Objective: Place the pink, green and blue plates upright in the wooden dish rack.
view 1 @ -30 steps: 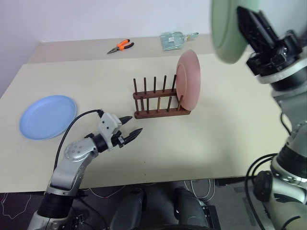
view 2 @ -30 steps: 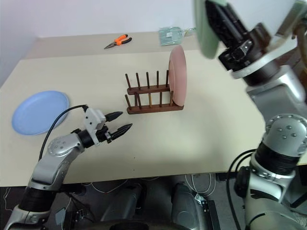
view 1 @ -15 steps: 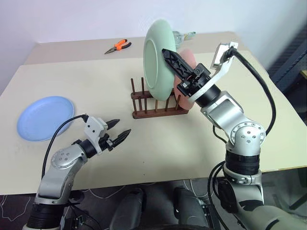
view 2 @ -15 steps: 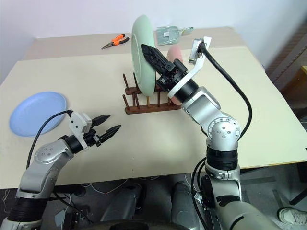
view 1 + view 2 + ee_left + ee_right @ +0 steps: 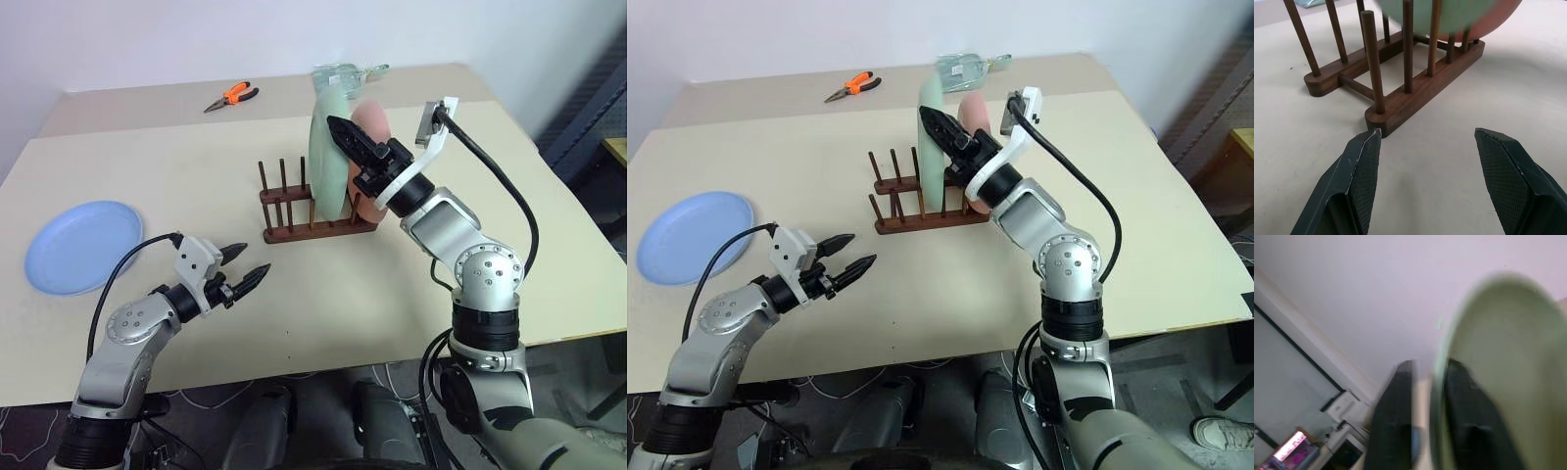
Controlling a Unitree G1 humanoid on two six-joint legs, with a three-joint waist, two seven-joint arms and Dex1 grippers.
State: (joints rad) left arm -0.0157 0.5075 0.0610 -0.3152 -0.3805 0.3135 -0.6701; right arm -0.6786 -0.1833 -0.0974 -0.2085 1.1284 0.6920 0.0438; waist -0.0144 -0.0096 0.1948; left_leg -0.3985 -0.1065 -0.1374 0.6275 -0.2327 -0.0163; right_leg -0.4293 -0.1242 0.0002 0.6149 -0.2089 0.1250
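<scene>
Green plate (image 5: 326,155) stands upright in wooden dish rack (image 5: 315,209), beside pink plate (image 5: 370,162). Right pincer (image 5: 345,137) straddles its rim; grip cannot be told. Left pincer (image 5: 245,269) open, empty, above tabletop (image 5: 323,304). Blue plate (image 5: 82,246) flat, well apart.

1. The wooden dish rack (image 5: 315,208) stands near the middle of the table (image 5: 428,304)
2. Two plates stand upright at the rack's right end: the green plate (image 5: 328,157) to the left, the pink plate (image 5: 372,132) just right of it
3. The blue plate (image 5: 78,245) lies flat near the table's left edge, well apart from the rack
4. Pliers (image 5: 231,96) lie at the far side, behind the rack and to its left
5. A clear packet (image 5: 965,67) lies behind the rack
</scene>
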